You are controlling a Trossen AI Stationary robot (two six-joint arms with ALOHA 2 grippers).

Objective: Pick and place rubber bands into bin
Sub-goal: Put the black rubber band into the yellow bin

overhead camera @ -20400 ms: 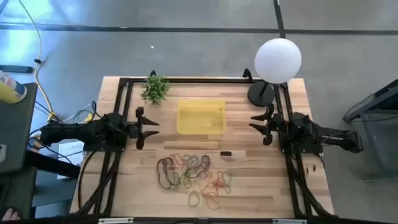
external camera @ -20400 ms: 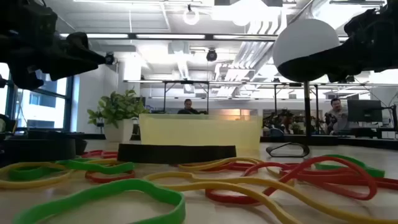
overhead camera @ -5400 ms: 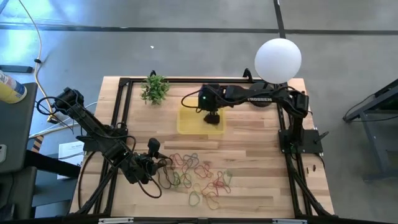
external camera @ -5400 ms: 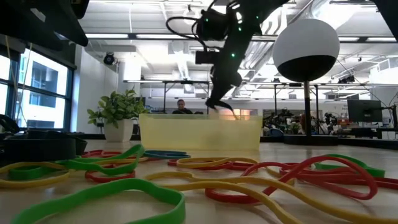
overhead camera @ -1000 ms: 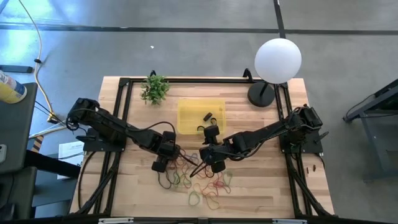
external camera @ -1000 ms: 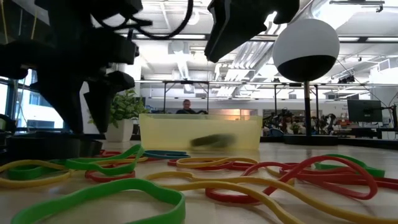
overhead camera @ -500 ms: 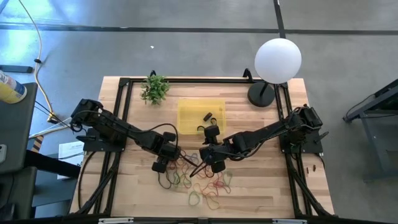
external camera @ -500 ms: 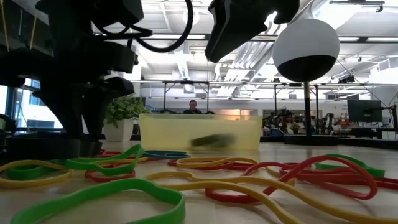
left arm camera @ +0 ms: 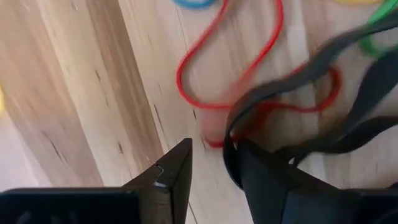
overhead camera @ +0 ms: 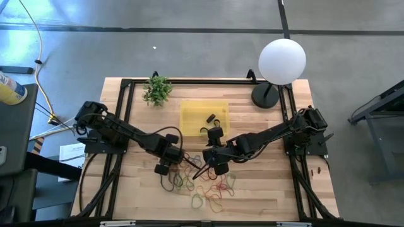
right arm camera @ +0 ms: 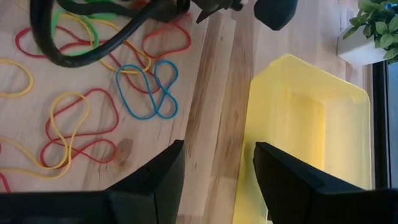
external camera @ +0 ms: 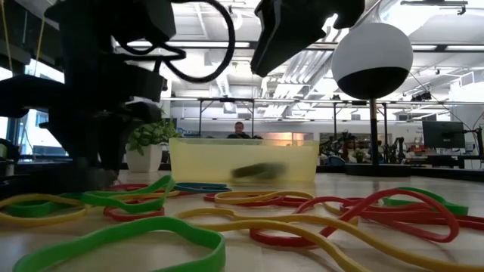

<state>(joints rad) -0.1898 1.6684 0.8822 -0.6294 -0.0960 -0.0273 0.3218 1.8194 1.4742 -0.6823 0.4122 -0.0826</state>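
Rubber bands (overhead camera: 201, 180) in red, yellow, green, black and blue lie loose on the wooden table, near the front. My left gripper (overhead camera: 170, 159) points down at the pile's left side. In the left wrist view its fingers (left arm camera: 211, 163) stand a little apart, with a black band (left arm camera: 239, 115) and a red band (left arm camera: 214, 140) in the gap. My right gripper (right arm camera: 217, 174) hangs open above the table between the pile and the yellow bin (overhead camera: 192, 120), holding nothing. A small dark object (overhead camera: 210, 118) lies in the bin. My left gripper comes at the pile from above, pointing down. A curve of the black band (left arm camera: 231, 146) lies against the inner side of one finger (left arm camera: 261, 180). The other finger (left arm camera: 177, 171) stands clear of it. The band lies on the table.
A small green plant (overhead camera: 157, 89) stands at the far left corner and a white globe lamp (overhead camera: 281, 61) at the far right. Black frame rails (overhead camera: 123, 113) run along both sides. Bare wood lies between the pile and the bin.
My left gripper's fingers have drawn closer together over the left side of the pile. The right arm has moved over the middle of the table.
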